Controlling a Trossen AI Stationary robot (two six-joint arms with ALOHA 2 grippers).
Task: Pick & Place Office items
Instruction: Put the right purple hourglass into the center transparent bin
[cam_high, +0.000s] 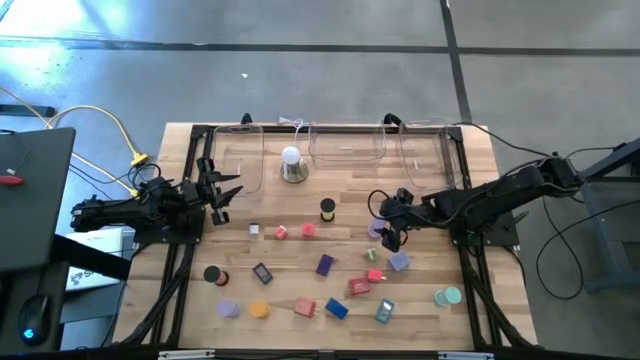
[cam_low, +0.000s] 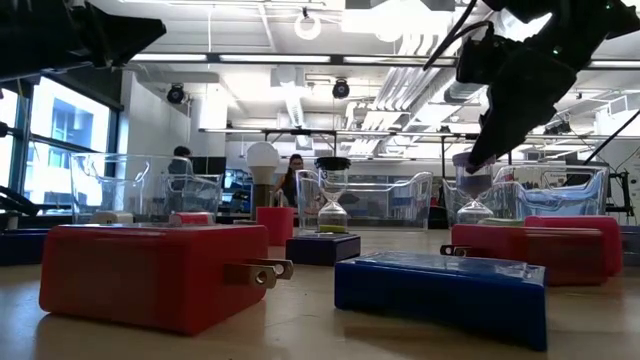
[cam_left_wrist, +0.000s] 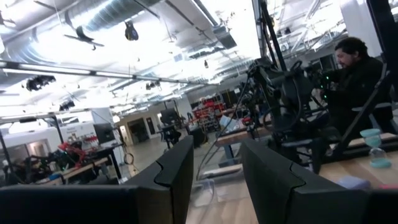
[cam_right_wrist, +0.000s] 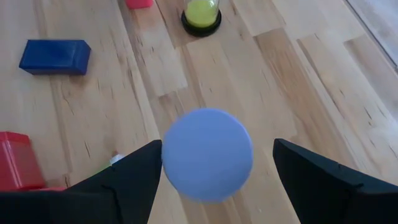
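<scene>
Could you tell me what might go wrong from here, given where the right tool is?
1. The right tool stands open around the lilac round sand timer; the timer sits nearer one finger, so closing could tip it.
2. The purple block and red block lie close by, so a descent could nudge them.
3. The left tool waits at the table's left edge.

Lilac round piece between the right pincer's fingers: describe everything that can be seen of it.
The lilac round-capped plastic piece shows from above as a smooth, plain, matt disc. The low view shows an hourglass shape: a lilac cap over a narrow clear waist, standing upright on the pale wooden table, its foot hidden behind a red block. The open right pincer straddles it; one finger looks level with its edge and a gap shows at the other. Whether either touches it cannot be told.
</scene>
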